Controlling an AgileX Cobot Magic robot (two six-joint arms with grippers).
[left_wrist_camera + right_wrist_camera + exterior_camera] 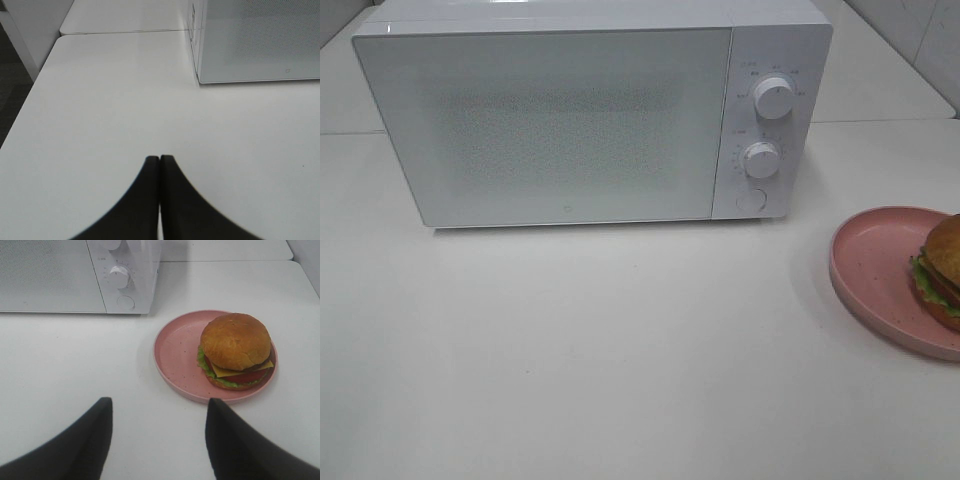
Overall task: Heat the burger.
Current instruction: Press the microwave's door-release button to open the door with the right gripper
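Setting: kitchen-style demonstration bench, indoors. Evidence: white countertop microwave [570,120], door shut, with two rotary dials [775,98] and a round button on its control panel; plain white tables [620,380] butted edge to edge, seams visible behind the appliance; pink speckled plate [875,265] carrying a burger [942,270]; pale tiled wall [920,30] at the far right corner; dark floor [10,105] beyond the table edge.
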